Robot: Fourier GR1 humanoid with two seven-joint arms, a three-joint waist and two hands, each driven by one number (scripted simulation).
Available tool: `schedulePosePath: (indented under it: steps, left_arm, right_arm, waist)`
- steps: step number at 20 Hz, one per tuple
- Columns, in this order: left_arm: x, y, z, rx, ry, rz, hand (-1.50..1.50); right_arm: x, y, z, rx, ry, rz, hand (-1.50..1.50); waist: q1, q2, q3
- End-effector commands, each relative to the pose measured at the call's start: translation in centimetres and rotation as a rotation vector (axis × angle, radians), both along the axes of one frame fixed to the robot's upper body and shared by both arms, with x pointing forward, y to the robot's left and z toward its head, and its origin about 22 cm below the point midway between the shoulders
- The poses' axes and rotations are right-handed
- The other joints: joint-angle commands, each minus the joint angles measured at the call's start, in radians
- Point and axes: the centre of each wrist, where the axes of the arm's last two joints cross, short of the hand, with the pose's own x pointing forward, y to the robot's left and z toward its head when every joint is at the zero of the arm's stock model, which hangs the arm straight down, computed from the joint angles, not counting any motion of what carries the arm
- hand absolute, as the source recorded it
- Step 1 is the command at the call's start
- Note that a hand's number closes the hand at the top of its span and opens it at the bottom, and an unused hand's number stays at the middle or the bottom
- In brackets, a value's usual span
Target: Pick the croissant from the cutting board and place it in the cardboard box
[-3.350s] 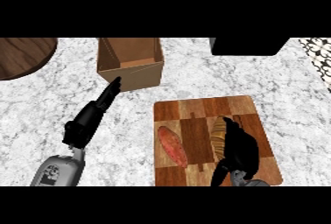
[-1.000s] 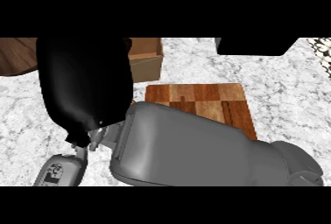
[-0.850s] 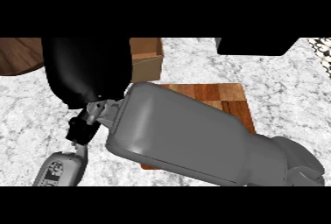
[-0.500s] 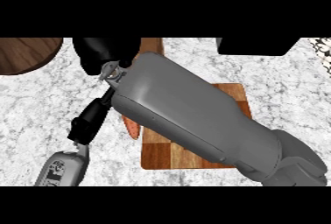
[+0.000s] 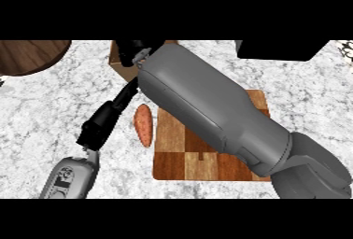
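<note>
Spanning the marble counter [image 5: 41,107], the right hand [image 5: 134,49], fingers hidden, reaches the cardboard box [image 5: 118,63]; left hand [image 5: 114,114] straight-fingered.

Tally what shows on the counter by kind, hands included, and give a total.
Cutting board: 1
Cardboard box: 1
Orange-red food item: 1
Dark wooden round piece: 1
Black object at the top right: 1
Hands: 2, left hand, right hand
Total: 7
</note>
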Motion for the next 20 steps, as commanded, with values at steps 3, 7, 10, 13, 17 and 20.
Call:
schedulePosePath:
  steps: [3,7,10,13,17,20]
  left_arm:
    - [-0.3,-0.5,-0.9,-0.019,-0.009,-0.018,0.0]
    - [-0.3,-0.8,-0.4,-0.001,0.0,-0.024,0.0]
    - [0.3,-0.1,0.0,-0.014,-0.012,-0.033,0.0]
    - [0.6,-0.7,0.2,-0.003,-0.016,-0.048,0.0]
    - [1.2,-0.4,0.5,-0.004,-0.016,-0.018,0.0]
    - [0.0,-0.7,0.0,-0.008,-0.006,-0.037,0.0]
  right_arm:
    - [2.5,-2.1,-3.1,-0.018,0.073,-0.055,1.5]
    - [3.3,-4.4,-6.5,0.183,0.217,-0.108,-1.5]
    - [4.0,-5.0,-6.4,0.211,0.247,-0.081,-1.5]
    - [4.1,-5.5,-7.8,0.251,0.24,-0.055,-1.5]
    - [4.1,-6.2,-7.6,0.492,0.105,-0.034,-1.5]
    - [4.0,-6.1,-6.2,0.665,0.023,-0.05,-1.5]
  waist:
    - [0.029,0.009,-0.001]
    - [0.029,0.011,0.001]
    - [0.032,0.013,0.0]
    - [0.05,0.017,0.001]
    - [0.023,0.016,0.003]
    - [0.039,0.01,0.003]
